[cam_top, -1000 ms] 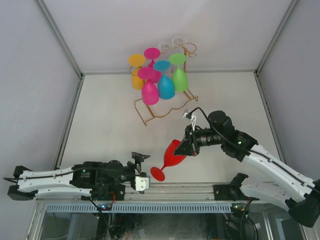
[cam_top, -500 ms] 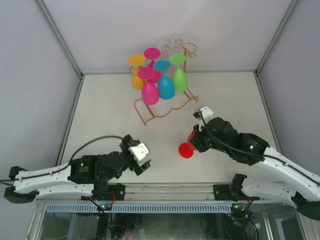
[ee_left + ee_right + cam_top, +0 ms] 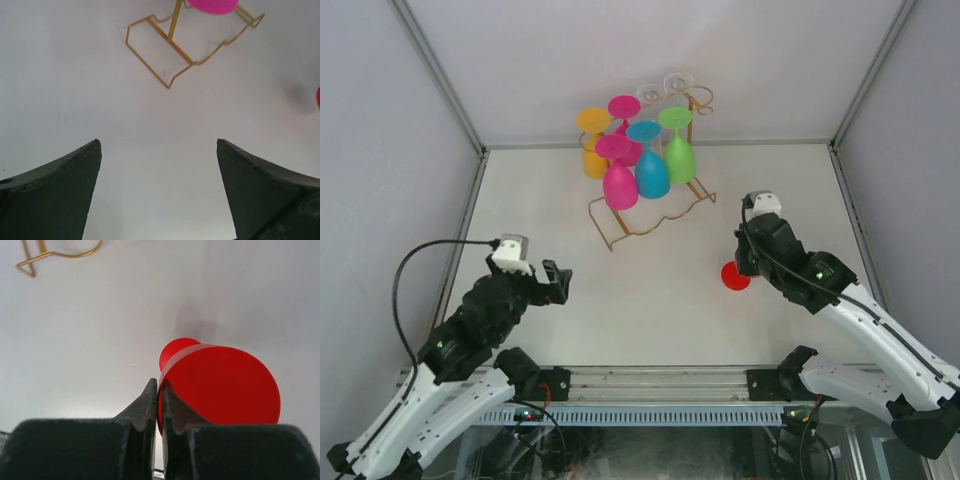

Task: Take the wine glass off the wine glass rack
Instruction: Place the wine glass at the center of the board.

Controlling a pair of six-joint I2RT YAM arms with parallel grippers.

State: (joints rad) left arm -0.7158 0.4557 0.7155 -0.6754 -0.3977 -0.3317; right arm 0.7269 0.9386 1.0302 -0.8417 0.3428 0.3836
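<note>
Wine glass rack (image 3: 170, 41): thin gold wire with a wavy base, standing on the matte white surface (image 3: 550, 215).
Red wine glass (image 3: 220, 385): smooth, with a flat round disc; off the rack, right of it.
Right fingers (image 3: 148, 400): pinched on the bowl's rim.
Left fingers (image 3: 60, 185): dark wedges, wide apart.

My left fingers (image 3: 50, 195) and right fingers (image 3: 145, 410) are dark, matt plastic with a faintly grainy face. The red wine glass (image 3: 220, 385) looks like smooth, translucent plastic with a soft sheen. The rack (image 3: 172, 42) is thin, shiny gold-coloured metal wire, the counter (image 3: 100, 100) is plain white, smooth and matt, and the pink glass (image 3: 620, 186) looks like glossy coloured plastic.
</note>
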